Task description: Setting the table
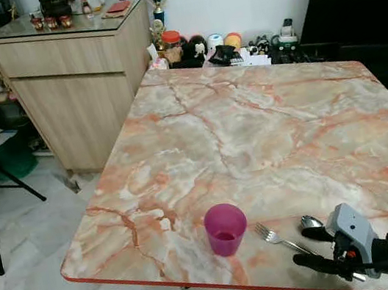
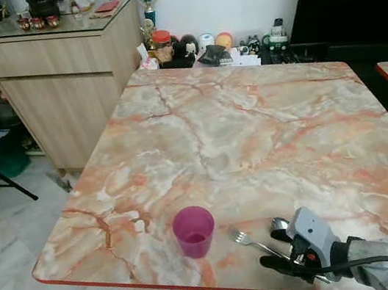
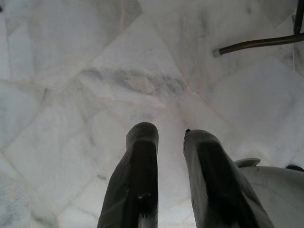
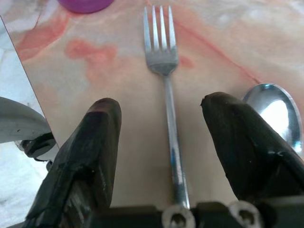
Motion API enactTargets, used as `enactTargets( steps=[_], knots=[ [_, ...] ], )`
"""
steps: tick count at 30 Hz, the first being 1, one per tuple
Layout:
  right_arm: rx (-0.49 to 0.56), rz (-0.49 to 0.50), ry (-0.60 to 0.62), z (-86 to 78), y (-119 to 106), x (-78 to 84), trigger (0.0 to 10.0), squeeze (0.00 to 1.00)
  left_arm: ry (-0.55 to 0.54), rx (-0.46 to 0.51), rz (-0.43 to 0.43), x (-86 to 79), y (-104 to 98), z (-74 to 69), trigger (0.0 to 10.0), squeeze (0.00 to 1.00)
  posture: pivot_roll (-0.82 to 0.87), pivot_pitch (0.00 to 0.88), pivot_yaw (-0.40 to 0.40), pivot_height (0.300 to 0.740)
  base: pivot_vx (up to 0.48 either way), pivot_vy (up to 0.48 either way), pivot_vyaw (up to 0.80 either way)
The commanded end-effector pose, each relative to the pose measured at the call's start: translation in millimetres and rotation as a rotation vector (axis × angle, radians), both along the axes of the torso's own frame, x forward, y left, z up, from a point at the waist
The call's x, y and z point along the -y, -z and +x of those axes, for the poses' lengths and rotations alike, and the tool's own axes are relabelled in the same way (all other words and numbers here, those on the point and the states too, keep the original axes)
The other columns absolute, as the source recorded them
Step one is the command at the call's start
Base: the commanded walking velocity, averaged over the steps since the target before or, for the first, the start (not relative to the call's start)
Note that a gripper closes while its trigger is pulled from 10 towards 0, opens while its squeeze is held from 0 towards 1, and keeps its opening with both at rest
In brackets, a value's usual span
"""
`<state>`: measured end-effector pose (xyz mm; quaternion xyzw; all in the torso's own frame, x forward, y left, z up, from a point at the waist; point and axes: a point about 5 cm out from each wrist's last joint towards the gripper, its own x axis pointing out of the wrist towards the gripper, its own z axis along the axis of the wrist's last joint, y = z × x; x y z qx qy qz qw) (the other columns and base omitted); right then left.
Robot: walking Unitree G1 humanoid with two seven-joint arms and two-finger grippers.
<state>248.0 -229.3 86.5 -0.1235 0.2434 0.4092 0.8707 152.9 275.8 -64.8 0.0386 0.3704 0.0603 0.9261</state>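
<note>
Straddling the fork (image 4: pixel 166 90) near the worktop (image 1: pixel 249 121) front edge, right claw (image 4: pixel 161 142) fingers apart; thin, stiff, slippery steel, pinch mid-handle.

A big worktop (image 2: pixel 251 128) with pink and white marble swirls and a red edge stands in the room, and a pink cup (image 2: pixel 193 231) stands upright on it near the front edge. Just beside the cup lie a fork (image 2: pixel 249 240) and a spoon (image 2: pixel 280 226), and the right gripper (image 2: pixel 279 253) sits low over their handles with its black jaws apart. Behind the worktop is a wooden cabinet (image 2: pixel 65 85), and little jars and toys (image 2: pixel 200 46) sit by the white wall.
</note>
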Motion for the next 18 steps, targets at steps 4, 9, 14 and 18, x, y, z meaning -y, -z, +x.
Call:
enactTargets(
  steps=[4,9,14,18],
  knots=[
    [0.004,0.003,-0.017,3.7,1,-3.1,10.0,0.00,0.008,-0.026,-0.001,0.3,2,-2.1,10.0,0.00,0.10,0.050,-0.024,0.740,0.000,0.000,0.00],
    [0.009,-0.001,-0.012,8.2,3,-4.1,10.0,0.00,0.000,-0.025,0.001,-1.3,2,-3.1,10.0,0.00,0.11,0.054,-0.025,0.740,0.000,0.000,0.00],
    [0.019,-0.001,0.005,12.4,6,-4.6,10.0,0.00,-0.004,-0.024,-0.001,-1.1,2,-3.2,10.0,0.00,0.11,0.055,-0.024,0.740,0.000,0.000,0.00],
    [0.015,0.010,0.005,13.9,7,-5.3,10.0,0.00,-0.005,-0.024,-0.002,-1.1,2,-3.2,10.0,0.00,0.11,0.054,-0.023,0.740,0.000,0.000,0.00]
  ],
)
